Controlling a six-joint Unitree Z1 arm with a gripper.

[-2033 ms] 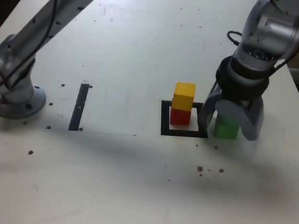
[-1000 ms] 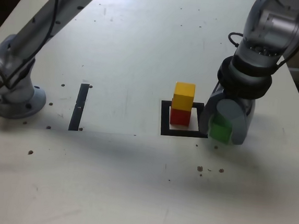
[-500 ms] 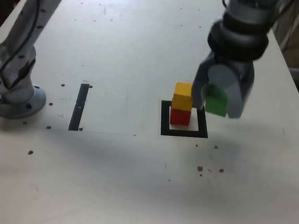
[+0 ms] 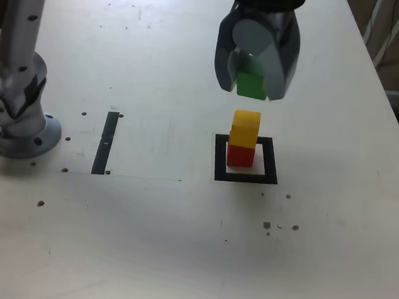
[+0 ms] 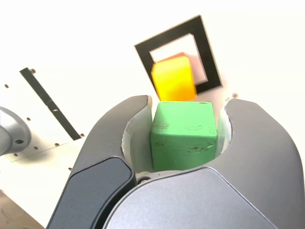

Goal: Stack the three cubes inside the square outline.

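Above the yellow cube (image 4: pixel 245 127), apparently clear, hand (image 4: pixel 253 81) clamping green cube (image 4: pixel 250 85).

A pale, off-white bench (image 4: pixel 142 242) fills nearly the whole scene, its top dotted with small screw holes and dark specks. A thin black strip (image 4: pixel 106 142) lies flat on it. Beyond the far edge the room is dark; white furniture legs (image 4: pixel 386 29) show at the exterior view's right.
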